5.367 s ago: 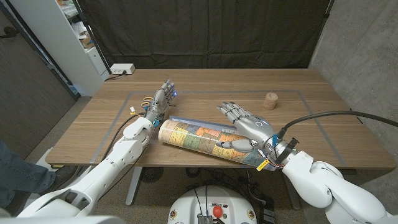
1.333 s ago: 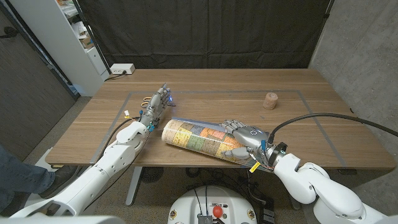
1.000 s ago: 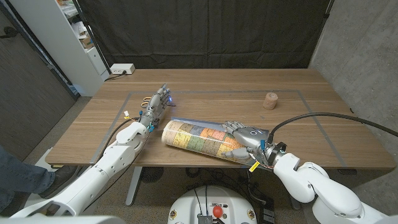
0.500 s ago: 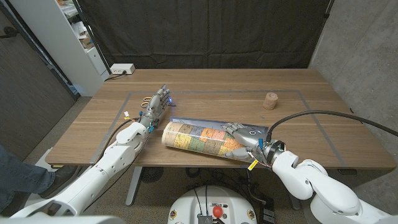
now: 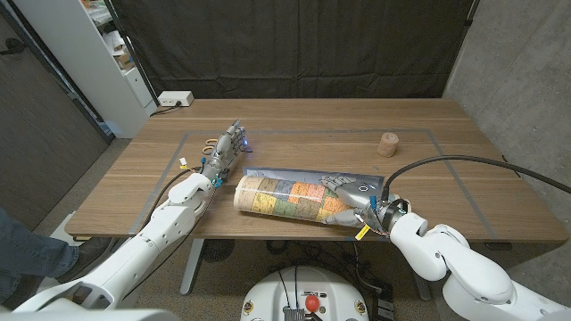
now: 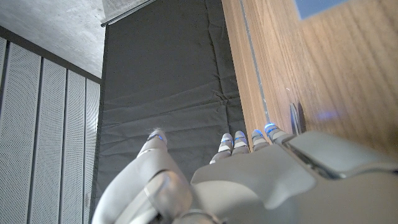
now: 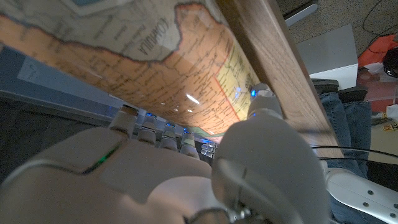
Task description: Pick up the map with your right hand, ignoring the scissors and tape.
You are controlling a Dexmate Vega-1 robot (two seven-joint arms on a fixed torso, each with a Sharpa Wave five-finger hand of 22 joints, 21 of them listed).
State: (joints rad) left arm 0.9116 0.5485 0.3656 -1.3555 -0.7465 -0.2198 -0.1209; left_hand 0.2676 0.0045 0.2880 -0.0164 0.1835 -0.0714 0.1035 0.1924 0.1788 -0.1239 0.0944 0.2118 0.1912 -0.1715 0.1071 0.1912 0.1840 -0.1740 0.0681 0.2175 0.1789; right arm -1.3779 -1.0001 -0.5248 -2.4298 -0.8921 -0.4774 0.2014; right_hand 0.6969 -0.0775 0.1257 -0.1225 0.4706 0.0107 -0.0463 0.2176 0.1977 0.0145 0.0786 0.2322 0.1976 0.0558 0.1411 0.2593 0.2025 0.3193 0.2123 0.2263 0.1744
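The map [image 5: 290, 197], rolled into a thick tube, is clasped at its right-hand end by the right robot hand [image 5: 350, 199], whose fingers are laid over the top of the roll while the thumb is tucked against its near side; in the right wrist view the fingertips [image 7: 163, 134] and thumb are seen pressed onto the printed paper [image 7: 143, 68], so the robot hand is judged to be closed around the map, not merely resting on it. The step in hand is taken to be securing the hold before the lift. It would be done well if the wrap were kept firm but not crushing, since a hollow paper roll is likely to dent or slip, and if the lift were made straight up, because the grasp sits near one end and the free end may sag or swing. The roll lies on the counter [image 5: 446, 169] near its front edge, in the middle. Its long axis runs roughly left to right, slightly slanted, with the open end pointing toward the robot's left and the held end a little nearer the front edge. The left robot hand [image 5: 226, 148] stands apart with fingers extended and nothing in it, beside the scissors [image 5: 209, 145], which should be left untouched.
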